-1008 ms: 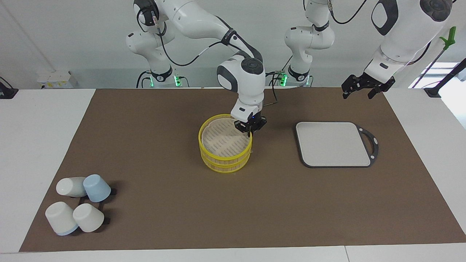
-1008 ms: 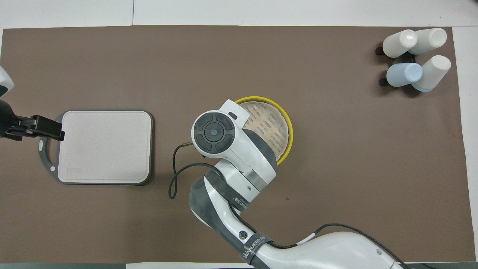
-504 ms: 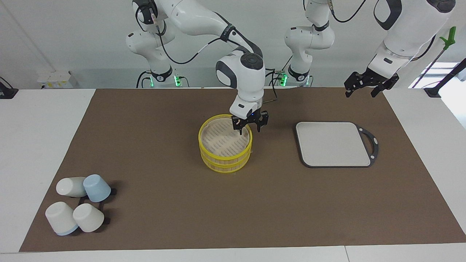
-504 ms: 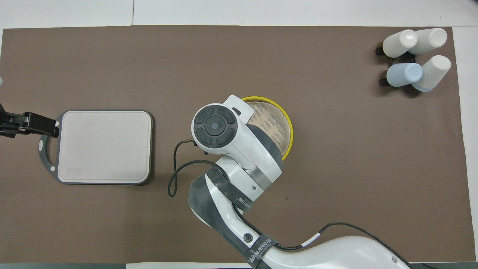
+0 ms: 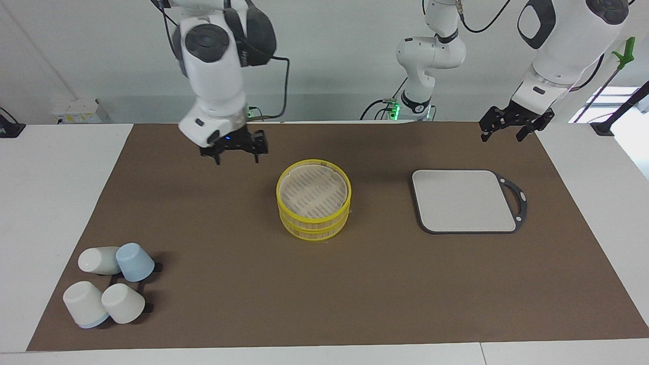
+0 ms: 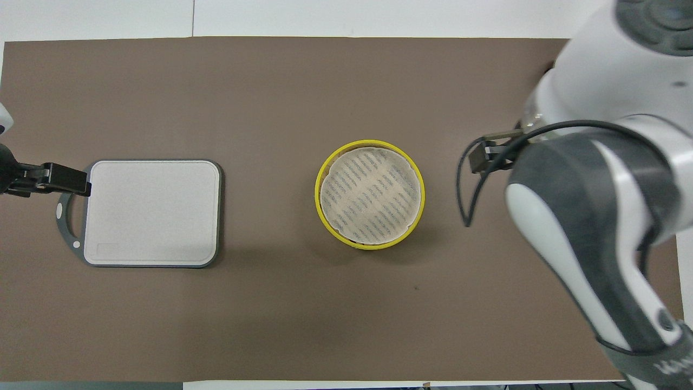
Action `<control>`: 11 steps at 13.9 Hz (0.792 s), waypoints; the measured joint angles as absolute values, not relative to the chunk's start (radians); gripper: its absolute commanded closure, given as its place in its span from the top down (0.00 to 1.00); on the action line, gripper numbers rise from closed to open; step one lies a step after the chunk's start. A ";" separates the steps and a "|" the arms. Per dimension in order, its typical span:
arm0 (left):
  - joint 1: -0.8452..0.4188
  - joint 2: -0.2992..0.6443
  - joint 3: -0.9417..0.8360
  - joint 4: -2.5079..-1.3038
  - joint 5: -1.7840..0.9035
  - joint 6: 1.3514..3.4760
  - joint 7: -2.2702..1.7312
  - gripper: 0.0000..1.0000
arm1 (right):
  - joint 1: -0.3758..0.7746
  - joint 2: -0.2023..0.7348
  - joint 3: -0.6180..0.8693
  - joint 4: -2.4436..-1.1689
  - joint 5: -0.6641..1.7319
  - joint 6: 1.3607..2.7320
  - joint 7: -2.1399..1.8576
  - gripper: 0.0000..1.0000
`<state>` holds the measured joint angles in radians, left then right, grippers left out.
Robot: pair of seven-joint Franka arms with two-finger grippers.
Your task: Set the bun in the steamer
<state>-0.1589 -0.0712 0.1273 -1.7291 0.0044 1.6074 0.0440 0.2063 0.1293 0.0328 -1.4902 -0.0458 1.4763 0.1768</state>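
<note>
The yellow-rimmed steamer [image 5: 314, 200] stands at the middle of the brown mat, also in the overhead view [image 6: 370, 194]. Its slatted lid [image 5: 313, 189] lies flat on top and hides the inside. No bun shows in either view. My right gripper [image 5: 237, 153] is open and empty, raised over the mat toward the right arm's end, well clear of the steamer. My left gripper [image 5: 502, 132] is open and empty, held up over the mat's side edge beside the grey board, and waits there; it also shows in the overhead view [image 6: 67, 180].
A grey rectangular board [image 5: 464, 200] with a handle lies flat toward the left arm's end. Several white and blue cups [image 5: 109, 284] lie at the mat's corner toward the right arm's end, farthest from the robots; the right arm [image 6: 595, 179] covers them in the overhead view.
My right gripper opened at the steamer's rim, then rose and swung away toward the right arm's end. The lid now lies flat. The left gripper barely moved.
</note>
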 measured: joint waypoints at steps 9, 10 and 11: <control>-0.159 -0.080 0.126 -1.741 0.004 1.614 0.045 1.00 | 0.133 0.002 0.037 -1.602 -0.045 1.467 0.068 1.00; -0.159 -0.080 0.126 -1.741 0.004 1.615 0.045 1.00 | 0.131 0.002 0.037 -1.602 -0.045 1.469 0.068 1.00; -0.159 -0.080 0.126 -1.741 0.004 1.615 0.045 1.00 | 0.129 0.002 0.037 -1.602 -0.045 1.470 0.068 1.00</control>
<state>-0.1595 -0.0801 0.1255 -1.7412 0.0043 1.6147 0.0448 0.1285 0.0016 0.0374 -1.6019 -0.0454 1.4704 0.0681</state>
